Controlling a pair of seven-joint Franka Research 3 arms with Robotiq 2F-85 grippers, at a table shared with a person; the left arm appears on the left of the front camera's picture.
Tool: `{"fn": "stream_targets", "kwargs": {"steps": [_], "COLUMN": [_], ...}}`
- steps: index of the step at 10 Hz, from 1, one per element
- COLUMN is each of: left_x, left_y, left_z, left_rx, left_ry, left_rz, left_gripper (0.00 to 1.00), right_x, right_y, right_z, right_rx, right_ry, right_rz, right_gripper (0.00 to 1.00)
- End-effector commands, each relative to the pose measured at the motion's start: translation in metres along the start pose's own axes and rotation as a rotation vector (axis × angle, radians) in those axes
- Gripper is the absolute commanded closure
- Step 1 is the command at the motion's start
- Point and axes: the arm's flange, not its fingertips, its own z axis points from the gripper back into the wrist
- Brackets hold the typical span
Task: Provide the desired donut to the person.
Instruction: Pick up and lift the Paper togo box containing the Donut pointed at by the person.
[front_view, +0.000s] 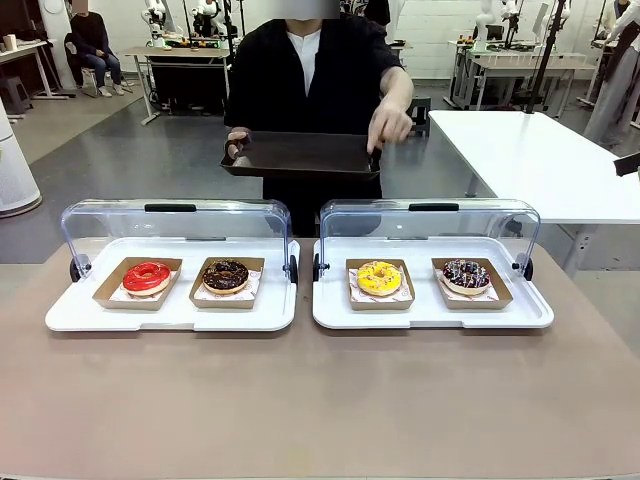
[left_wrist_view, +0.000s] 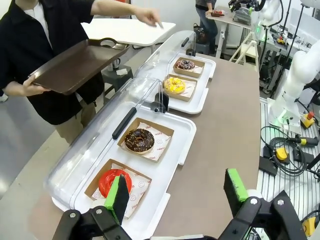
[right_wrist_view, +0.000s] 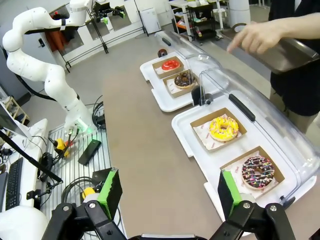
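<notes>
Right wrist view | right claw (right_wrist_view: 169, 192) spread apart, empty | yellow donut (right_wrist_view: 223, 128) well ahead, untouched

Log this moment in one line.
person: holds tray, free hand points toward right case | left case: red donut, chocolate donut | right case: yellow donut, sprinkled donut | left claw: open | right claw: open

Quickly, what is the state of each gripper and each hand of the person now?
Left gripper: open, empty.
Right gripper: open, empty.
One hand: holds the brown tray.
Other hand: pointing, empty.
</notes>
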Motion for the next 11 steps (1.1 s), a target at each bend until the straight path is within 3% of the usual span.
{"fn": "stream_targets", "kwargs": {"steps": [1,11], "left_x": [0.0021,0.0021], "left_y": [-0.0002,-0.0002], "left_z": [0.0008,0.0008], "left_rx": [-0.001,-0.001], "left_ry": [-0.006,-0.006], "left_rz": [0.002,0.002], "left_gripper": [0.00,0.00], "right_x": [0.0007,0.0007], "right_y": [-0.0001,-0.0001], "right_z": [-0.0008,-0.0008], "right_rx": [0.005,0.005], "right_ry": [-0.003,-0.003], "right_rz": [0.000,0.000], "right_gripper": [0.00,0.00]}}
